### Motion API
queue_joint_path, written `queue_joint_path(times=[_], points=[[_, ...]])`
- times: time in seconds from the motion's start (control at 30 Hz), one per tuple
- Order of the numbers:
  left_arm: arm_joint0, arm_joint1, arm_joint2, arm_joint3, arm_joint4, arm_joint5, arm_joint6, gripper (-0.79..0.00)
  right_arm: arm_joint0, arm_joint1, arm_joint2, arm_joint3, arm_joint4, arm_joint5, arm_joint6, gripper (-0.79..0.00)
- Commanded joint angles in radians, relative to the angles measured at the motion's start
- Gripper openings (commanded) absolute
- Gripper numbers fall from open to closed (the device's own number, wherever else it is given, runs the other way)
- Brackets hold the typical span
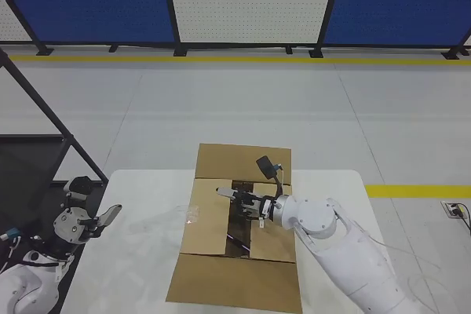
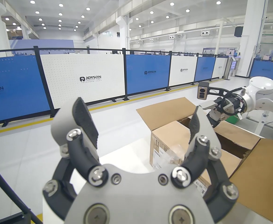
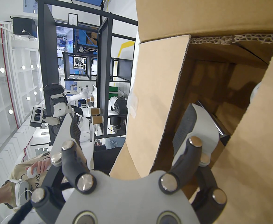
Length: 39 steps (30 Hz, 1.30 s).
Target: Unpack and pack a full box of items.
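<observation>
An open cardboard box (image 1: 243,161) stands in the middle of the white table (image 1: 141,275), its end flaps folded outward and its side flaps half-closed over the top. My right gripper (image 1: 235,200) hangs open over the box's opening. In the right wrist view, this gripper (image 3: 131,115) straddles a side flap (image 3: 155,99), with one finger inside the box and the other outside. Deep inside lies a dark item with a shiny edge (image 3: 217,122), mostly hidden. My left gripper (image 1: 106,216) is open and holds nothing at the table's left edge, its fingers (image 2: 85,117) pointing up and toward the fence panels.
A piece of clear tape hangs from the box's upper left edge. A black metal rack (image 1: 31,157) stands beyond the table's left edge. Blue and white fence panels (image 1: 243,20) close off the floor behind.
</observation>
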Motion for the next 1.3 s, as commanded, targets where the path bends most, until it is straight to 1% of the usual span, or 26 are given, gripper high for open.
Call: queue_joint_path(times=[0.0, 0.57, 0.7, 0.93, 1.1, 1.27], points=[[0.0, 0.0, 0.0, 0.0, 0.0, 0.0, 0.0, 0.0, 0.0, 0.0, 0.0, 0.0, 0.0, 0.0, 0.0, 0.0], [0.0, 0.0, 0.0, 0.0, 0.0, 0.0, 0.0, 0.0, 0.0, 0.0, 0.0, 0.0, 0.0, 0.0, 0.0, 0.0], [0.015, -0.001, 0.0, -0.017, -0.011, 0.01, -0.009, 0.0, -0.021, 0.001, 0.003, -0.025, -0.013, 0.002, -0.014, 0.0], [0.04, -0.003, -0.008, -0.009, -0.004, 0.004, 0.003, 0.0, -0.02, -0.001, -0.005, -0.043, -0.036, 0.045, 0.047, 0.0], [0.049, -0.003, -0.017, 0.002, -0.005, -0.004, 0.013, 0.0, 0.001, -0.013, -0.037, -0.022, -0.045, 0.077, 0.08, 0.0], [0.056, -0.004, -0.028, 0.02, -0.011, -0.001, 0.023, 0.0, 0.027, -0.031, -0.064, 0.017, -0.016, 0.062, 0.104, 0.0]])
